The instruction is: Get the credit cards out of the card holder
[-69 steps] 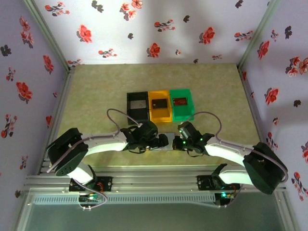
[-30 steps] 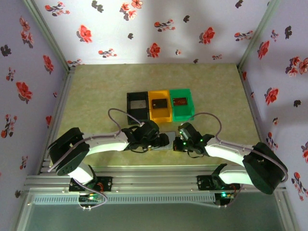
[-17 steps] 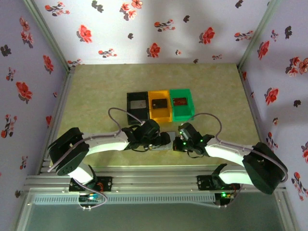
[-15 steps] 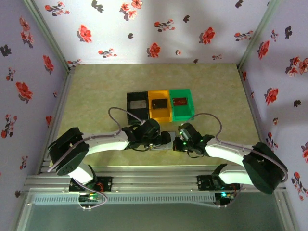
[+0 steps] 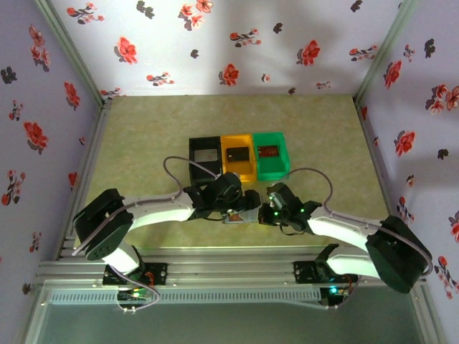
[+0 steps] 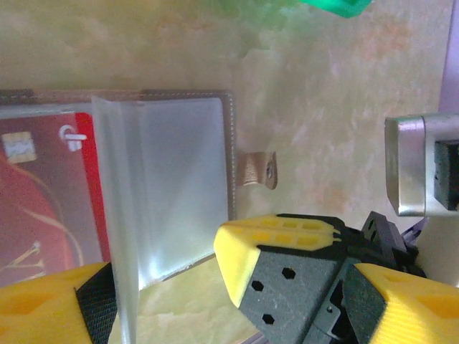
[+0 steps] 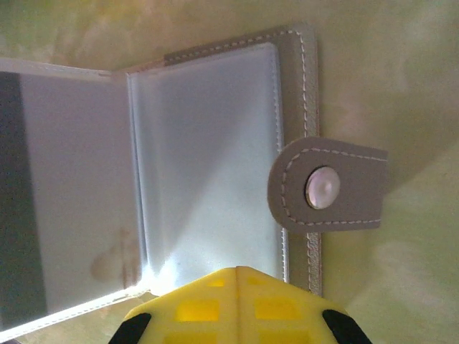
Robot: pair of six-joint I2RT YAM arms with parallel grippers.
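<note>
since half a second ago the left gripper (image 5: 242, 206) has edged right over the card holder (image 5: 235, 217), open on the table (image 5: 143, 143) before the bins (image 5: 239, 156), right gripper (image 5: 264, 213) beside it. left wrist: fingers (image 6: 280, 251) wide apart astride a clear sleeve (image 6: 172, 179), red credit card (image 6: 43, 215) pocketed. right wrist: fingers (image 7: 215, 304) pressed together at the holder's edge.

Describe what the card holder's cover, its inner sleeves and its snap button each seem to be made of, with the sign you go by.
Card holder cover: probably grey leather or imitation leather with a matt finish, going by its pale stitching along the edge.
Sleeves: thin clear plastic film with a glossy finish; they are see-through and catch glare.
Snap button: seemingly polished metal, silvery and reflective.
</note>
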